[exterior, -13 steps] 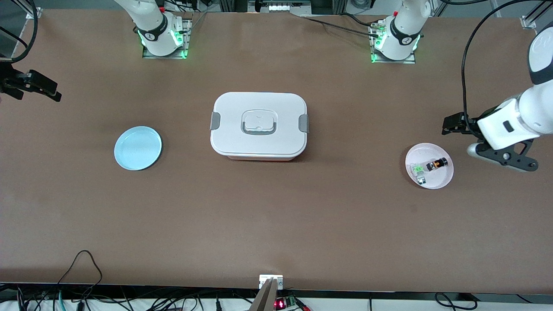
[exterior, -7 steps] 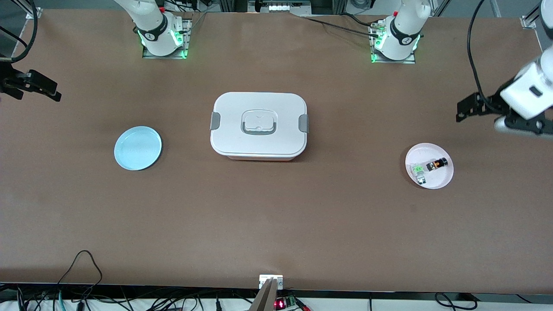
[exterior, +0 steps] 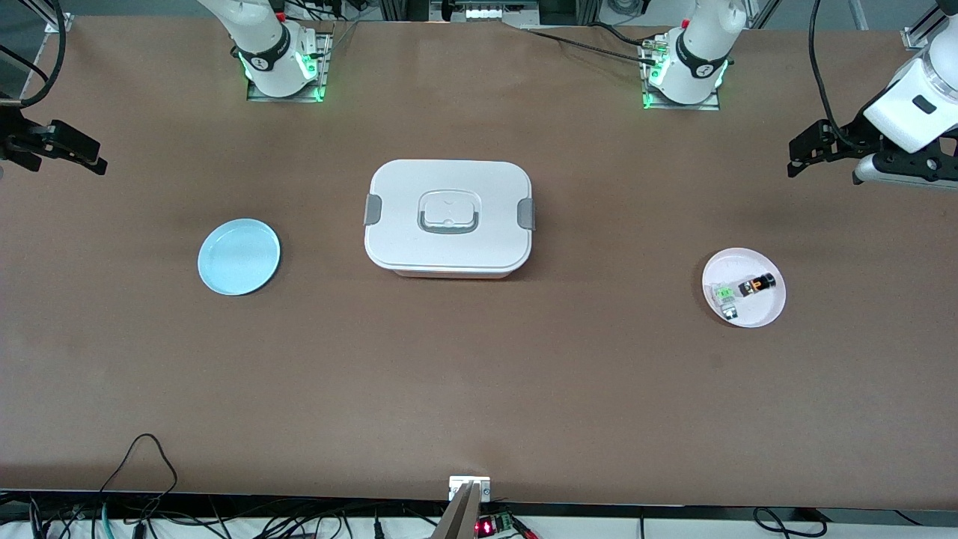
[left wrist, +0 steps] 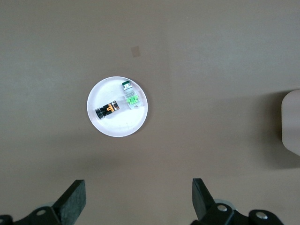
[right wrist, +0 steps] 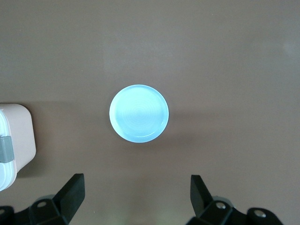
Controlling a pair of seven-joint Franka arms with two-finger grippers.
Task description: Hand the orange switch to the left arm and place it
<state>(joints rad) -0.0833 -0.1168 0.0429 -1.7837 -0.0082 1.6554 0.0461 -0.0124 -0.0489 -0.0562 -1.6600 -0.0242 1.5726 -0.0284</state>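
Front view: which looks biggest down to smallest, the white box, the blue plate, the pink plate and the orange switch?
1. box
2. blue plate and pink plate: they look alike, so I leave them unranked
3. orange switch, by far the smallest

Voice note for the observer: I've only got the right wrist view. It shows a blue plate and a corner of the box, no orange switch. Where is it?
Observer: The orange switch lies on a pink plate toward the left arm's end of the table.
Operator: Anything else on that plate?
Observer: Yes, a small clear component with a green top lies beside the switch.
Operator: Where's the left gripper?
Observer: The left gripper hangs over bare table, not over the plate, with its fingers open and empty.
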